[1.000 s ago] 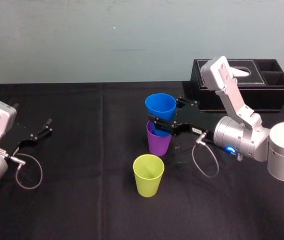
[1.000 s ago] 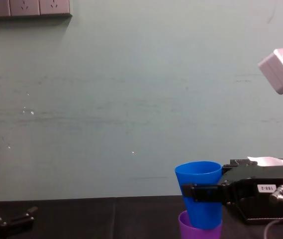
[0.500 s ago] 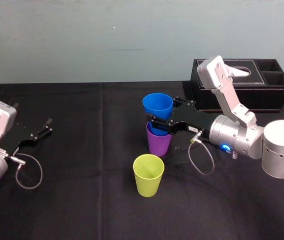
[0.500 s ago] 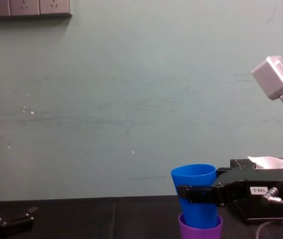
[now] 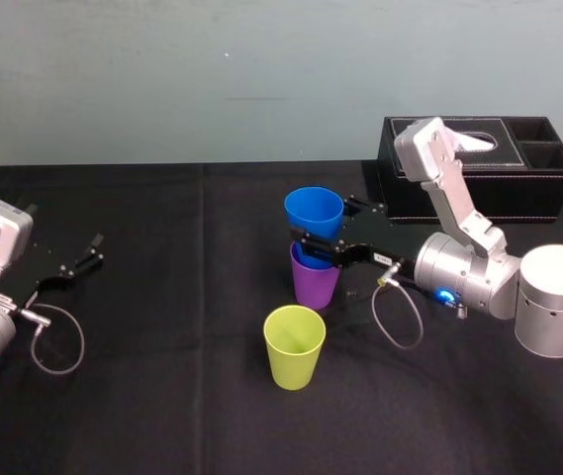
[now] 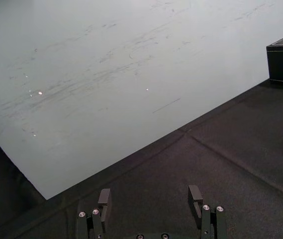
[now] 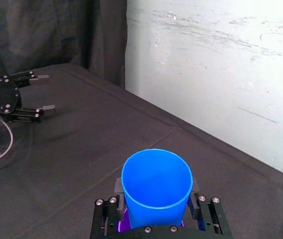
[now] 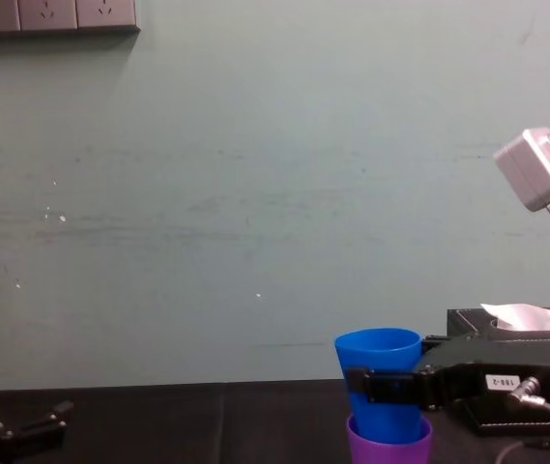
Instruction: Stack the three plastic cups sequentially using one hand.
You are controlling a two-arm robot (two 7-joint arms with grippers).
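My right gripper [image 5: 323, 240] is shut on the blue cup [image 5: 314, 214], one finger on each side of its wall. The blue cup [image 8: 379, 362] sits partly down inside the purple cup [image 5: 315, 282], upright, its upper half sticking out. From the right wrist view I look into the blue cup [image 7: 156, 181] with the fingers on both sides and a sliver of purple below. The yellow-green cup [image 5: 294, 345] stands alone on the black cloth, just in front of the purple one. My left gripper [image 5: 81, 259] rests open at the far left, away from the cups.
A black tissue box [image 5: 479, 168] with side compartments stands at the back right, behind my right arm. The table is covered in black cloth [image 5: 172, 327], bare between the left gripper and the cups. A pale wall rises behind.
The blue cup has sunk lower into the purple cup, carried down by my right gripper. The left arm has stayed still.
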